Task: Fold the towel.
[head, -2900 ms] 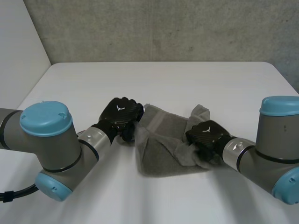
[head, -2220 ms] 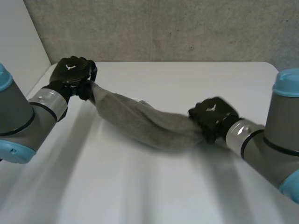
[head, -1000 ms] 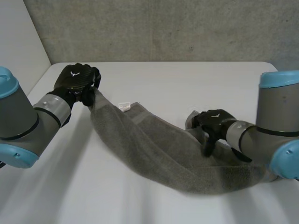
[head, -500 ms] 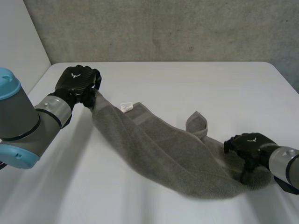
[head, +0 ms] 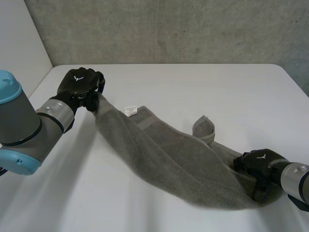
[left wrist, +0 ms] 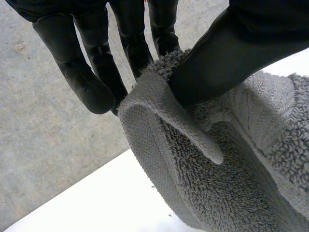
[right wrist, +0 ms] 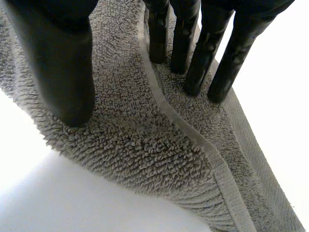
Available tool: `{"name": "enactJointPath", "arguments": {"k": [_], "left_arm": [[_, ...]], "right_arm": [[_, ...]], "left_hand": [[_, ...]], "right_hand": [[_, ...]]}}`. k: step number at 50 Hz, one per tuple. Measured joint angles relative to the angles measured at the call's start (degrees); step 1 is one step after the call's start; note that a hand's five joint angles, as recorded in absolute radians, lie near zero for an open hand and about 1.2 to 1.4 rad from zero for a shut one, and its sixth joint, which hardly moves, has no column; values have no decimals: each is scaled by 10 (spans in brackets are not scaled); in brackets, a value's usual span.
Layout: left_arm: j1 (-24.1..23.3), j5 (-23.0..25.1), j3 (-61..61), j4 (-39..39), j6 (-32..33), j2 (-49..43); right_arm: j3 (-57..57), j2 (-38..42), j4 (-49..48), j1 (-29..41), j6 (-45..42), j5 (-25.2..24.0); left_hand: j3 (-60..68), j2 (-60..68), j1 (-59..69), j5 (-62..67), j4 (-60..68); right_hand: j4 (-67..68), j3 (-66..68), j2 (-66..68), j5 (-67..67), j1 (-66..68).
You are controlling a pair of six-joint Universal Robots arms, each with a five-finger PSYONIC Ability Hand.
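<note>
A grey towel (head: 169, 154) lies stretched in a loose, bunched band across the white table (head: 203, 87), from far left to near right. My left hand (head: 79, 87) holds its far left corner well above the table. In the left wrist view the thumb (left wrist: 231, 53) pinches the towel (left wrist: 217, 183) against the fingers (left wrist: 87, 72). My right hand (head: 258, 164) rests on the towel's near right end. In the right wrist view its straight fingers (right wrist: 207, 53) and thumb (right wrist: 58, 63) stand apart, tips pressed on the towel (right wrist: 145, 145) on either side of a hem.
A white tag (head: 129, 110) shows on the towel near its left end, and a fold of cloth (head: 203, 126) sticks up at mid-length. A concrete wall (head: 169, 29) runs behind the table. The table's right edge is well away from my right hand.
My right hand has slid from the towel's middle toward its near right end and settled lower on it. My left hand has kept its hold and moved up and to the left.
</note>
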Motion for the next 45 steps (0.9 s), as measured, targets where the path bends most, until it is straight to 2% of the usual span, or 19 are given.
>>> {"name": "enactJointPath", "arguments": {"k": [4, 9, 28, 31, 33, 36, 45], "left_arm": [[0, 0, 0, 0, 0, 0], [0, 0, 0, 0, 0, 0], [1, 0, 1, 0, -1, 1], [1, 0, 1, 0, -1, 1], [1, 0, 1, 0, -1, 1], [1, 0, 1, 0, -2, 1], [1, 0, 1, 0, -2, 1]], "right_arm": [[-1, 1, -2, 0, 0, 0], [-1, 3, -2, -1, 0, 0], [-29, -9, -22, 2, 16, -19], [-36, -14, -26, 2, 21, -27], [-41, -16, -28, 6, 26, -32], [-44, -17, -33, 15, 36, -39], [-55, -9, -52, 56, 89, -44]], "left_hand": [[0, 0, 0, 0, 0], [0, 0, 0, 0, 0], [0, 0, 0, 0, 0], [0, 0, 0, 0, 0], [0, 0, 0, 0, 0], [0, 0, 0, 0, 0], [0, 0, 0, 0, 0]], "right_hand": [[244, 243, 230, 244, 223], [378, 375, 375, 386, 380], [391, 389, 381, 401, 389], [255, 254, 244, 250, 239], [29, 27, 10, 25, 18], [-135, -137, -145, -154, -143], [-163, -157, -159, -185, -160]]}}
